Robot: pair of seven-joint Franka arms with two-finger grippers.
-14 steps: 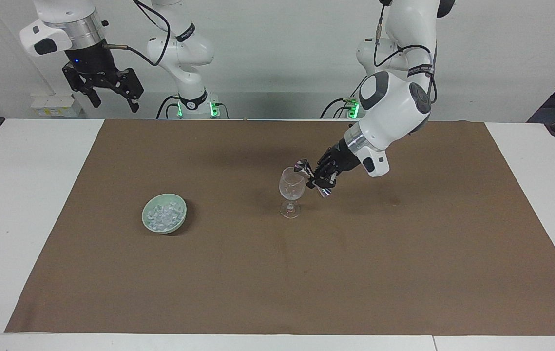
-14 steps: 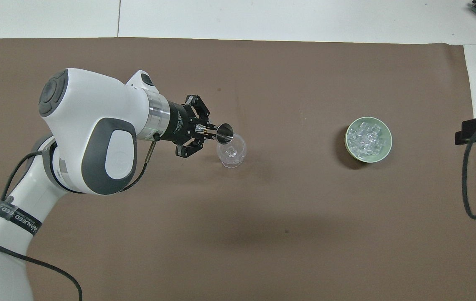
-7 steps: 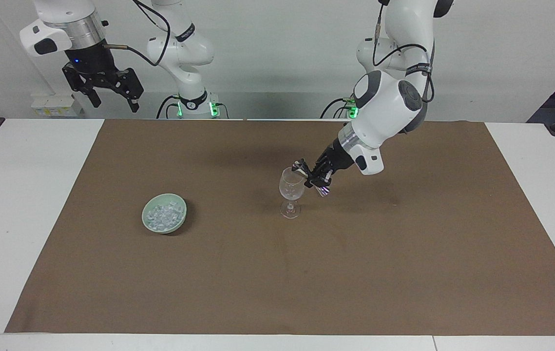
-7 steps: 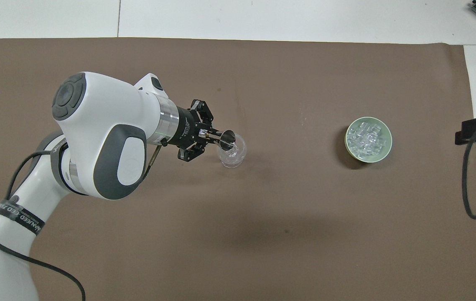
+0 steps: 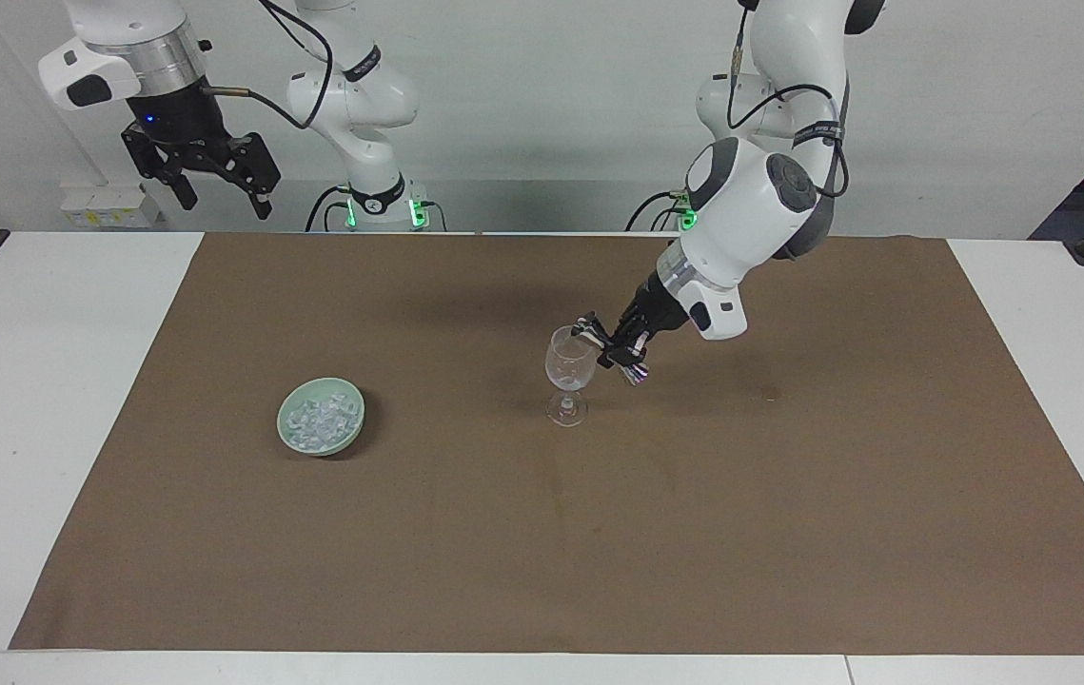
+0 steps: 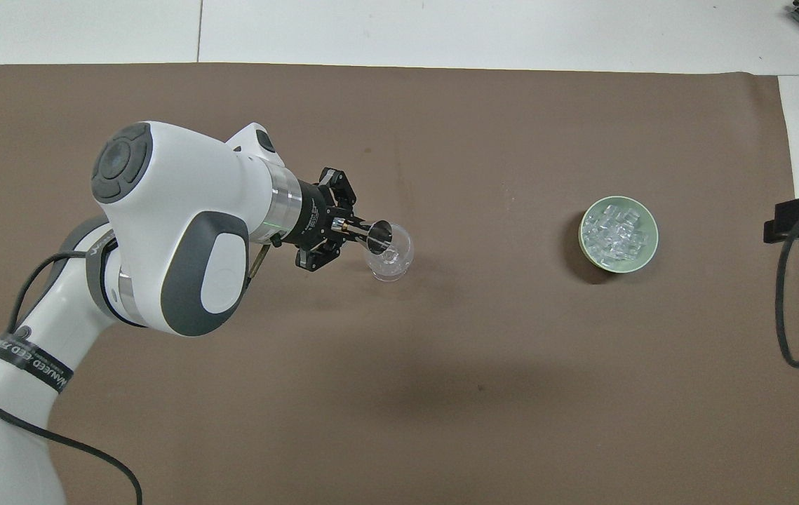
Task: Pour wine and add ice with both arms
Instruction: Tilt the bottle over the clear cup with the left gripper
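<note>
A clear stemmed glass (image 5: 568,373) (image 6: 389,256) stands upright mid-mat. My left gripper (image 5: 607,341) (image 6: 351,229) hangs beside its rim, toward the left arm's end of the table. It is shut on a small metal measuring cup (image 5: 586,328) (image 6: 377,236), which is tipped with its mouth over the glass. I cannot make out any wine in the cup or the glass. The ice (image 5: 318,417) (image 6: 615,230) lies heaped in a pale green bowl (image 5: 356,424) (image 6: 642,260) toward the right arm's end. My right gripper (image 5: 223,198) waits open, high over the table's robot-side edge.
A brown mat (image 5: 789,533) (image 6: 483,393) covers most of the white table (image 5: 47,400). The left arm's big white forearm (image 6: 175,224) reaches low over the mat at its end of the table. A black cable (image 6: 785,308) hangs at the right arm's end.
The left arm's forearm has swung inward, toward the right arm's end, and turned, while the cup stayed tipped at the glass's rim. The right arm has not moved.
</note>
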